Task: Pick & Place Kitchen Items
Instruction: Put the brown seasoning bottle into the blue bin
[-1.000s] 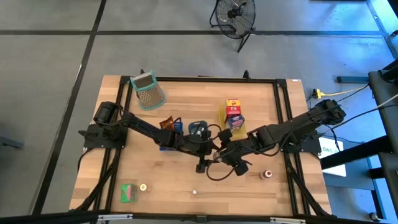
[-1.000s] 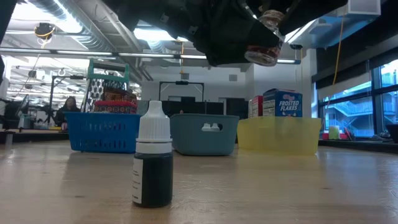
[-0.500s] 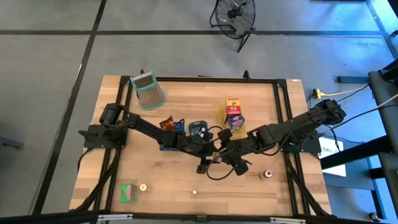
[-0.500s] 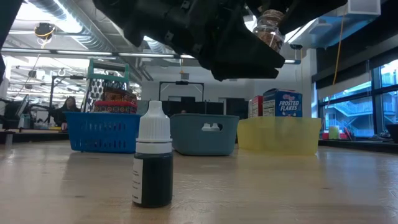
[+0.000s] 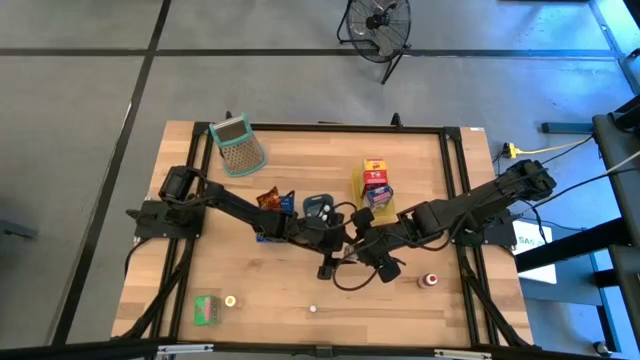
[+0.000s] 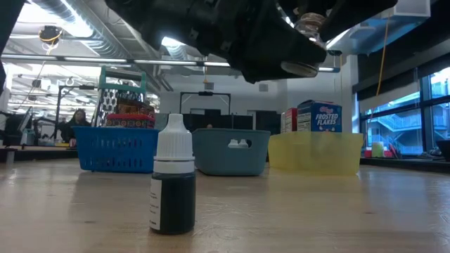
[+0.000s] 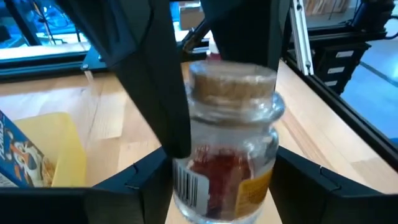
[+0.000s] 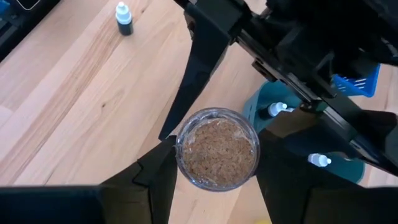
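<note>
- The small glass jar (image 7: 227,143), cork-lidded with a red and yellow label, hangs in the air above the middle of the table (image 5: 420,180), between both tools.
- My right tool (image 8: 214,168) is clamped on the jar from both sides.
- My left tool (image 7: 224,180) has the jar between its sides too, but I cannot tell whether it is gripping or loose.
- From above, the arms cover most of the jar. In the low view its tilted lower part shows under a dark finger, and its upper part above it.
- A dropper bottle (image 6: 172,183) stands upright on the pale wood, well apart from the jar.
- Farther back sit a blue basket (image 6: 116,147), a grey-blue tray (image 6: 232,151) and a yellow tray (image 6: 316,151) with a Frosted Flakes carton (image 6: 318,116).
- A person (image 6: 76,119) sits far off in the room.
- Half a second ago the jar leaned much as it does now.
</note>
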Tool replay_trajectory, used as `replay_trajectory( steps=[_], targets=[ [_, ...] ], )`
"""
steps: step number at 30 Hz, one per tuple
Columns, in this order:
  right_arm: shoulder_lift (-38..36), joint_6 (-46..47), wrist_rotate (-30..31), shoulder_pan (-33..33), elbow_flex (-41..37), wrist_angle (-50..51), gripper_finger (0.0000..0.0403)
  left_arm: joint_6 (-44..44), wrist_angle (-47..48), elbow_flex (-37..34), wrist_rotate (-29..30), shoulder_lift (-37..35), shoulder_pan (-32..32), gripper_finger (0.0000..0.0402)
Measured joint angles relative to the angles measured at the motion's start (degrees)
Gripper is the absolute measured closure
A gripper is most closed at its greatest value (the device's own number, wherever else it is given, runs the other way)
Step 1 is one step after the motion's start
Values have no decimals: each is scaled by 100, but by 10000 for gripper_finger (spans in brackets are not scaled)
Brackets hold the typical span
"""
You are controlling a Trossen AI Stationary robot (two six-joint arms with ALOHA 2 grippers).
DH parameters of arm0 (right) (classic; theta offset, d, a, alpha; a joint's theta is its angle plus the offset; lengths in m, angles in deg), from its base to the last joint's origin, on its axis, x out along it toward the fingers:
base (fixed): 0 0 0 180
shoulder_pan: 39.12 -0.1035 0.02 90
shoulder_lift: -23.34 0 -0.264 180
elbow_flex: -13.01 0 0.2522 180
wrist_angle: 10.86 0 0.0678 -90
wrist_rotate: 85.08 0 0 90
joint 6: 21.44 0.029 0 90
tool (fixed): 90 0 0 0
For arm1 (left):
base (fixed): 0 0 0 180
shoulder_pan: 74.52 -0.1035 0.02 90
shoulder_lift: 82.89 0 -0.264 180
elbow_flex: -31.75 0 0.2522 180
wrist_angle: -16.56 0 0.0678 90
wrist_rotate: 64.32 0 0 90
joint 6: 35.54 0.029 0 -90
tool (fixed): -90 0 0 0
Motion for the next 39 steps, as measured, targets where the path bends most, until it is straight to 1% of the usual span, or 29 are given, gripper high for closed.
replay_trajectory(
  steps=[5, 11, 18, 22, 27, 32, 35, 37, 39],
  targets=[
    [0, 9, 1, 0, 0, -2, 212, 67, -240, 1, -6, 0, 3, 178],
    [0, 9, -2, 0, 0, -12, 212, 103, -224, 2, -51, 0, 7, 180],
    [0, 11, -22, 0, 0, -23, 212, 119, -216, 2, -116, 0, 7, 211],
    [0, 9, -19, 0, -2, -26, 211, 119, -214, 2, -118, 0, 7, 212],
    [0, -16, 19, 0, -7, -44, 195, 189, -209, 2, -118, 0, 13, 212],
    [2, -97, 304, -52, -7, -13, 172, 193, -122, 4, -87, 0, 21, 212],
    [-56, 21, 833, -184, -11, 138, 168, 199, 75, 4, 67, -55, 36, 212],
    [-178, 301, 1238, -301, -11, 320, 168, 269, 270, 9, 177, -155, 42, 212],
    [-340, 677, 1629, -433, -11, 626, 168, 334, 601, 9, 160, -279, 53, 212]
  ],
)
